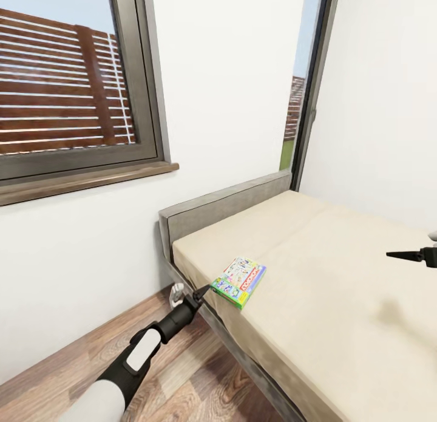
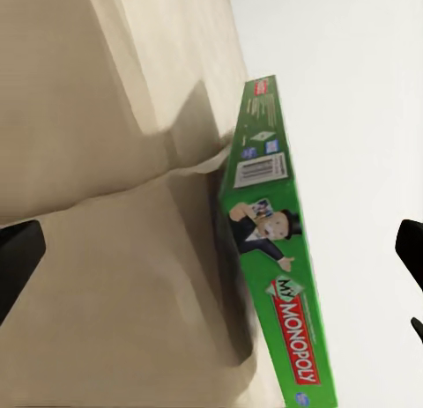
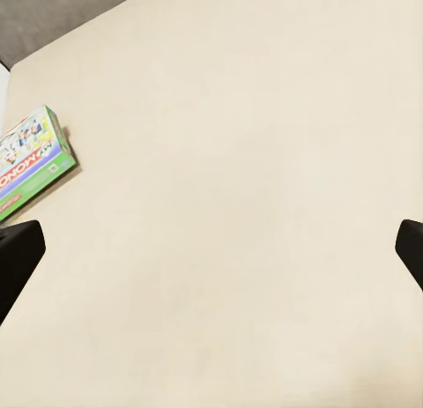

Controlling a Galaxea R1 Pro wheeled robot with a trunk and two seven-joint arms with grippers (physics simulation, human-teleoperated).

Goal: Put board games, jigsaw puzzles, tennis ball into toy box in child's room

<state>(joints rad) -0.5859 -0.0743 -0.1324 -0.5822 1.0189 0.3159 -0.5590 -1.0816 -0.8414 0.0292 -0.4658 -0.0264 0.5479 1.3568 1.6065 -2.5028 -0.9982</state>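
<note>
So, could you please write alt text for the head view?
A green board game lies near the edge of a beige bed, with the left gripper just beside it. The right gripper hovers over the mattress; a window is behind.

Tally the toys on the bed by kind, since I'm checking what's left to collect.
Flat green-edged printed Monopoly board game box: 1, lying near the edge of the beige mattress
Jigsaw puzzles: 0
Tennis balls: 0
Total: 1

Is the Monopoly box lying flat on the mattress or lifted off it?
Lying flat. The Monopoly box rests printed top up on the mattress near its edge; left gripper is open beside it.
</note>
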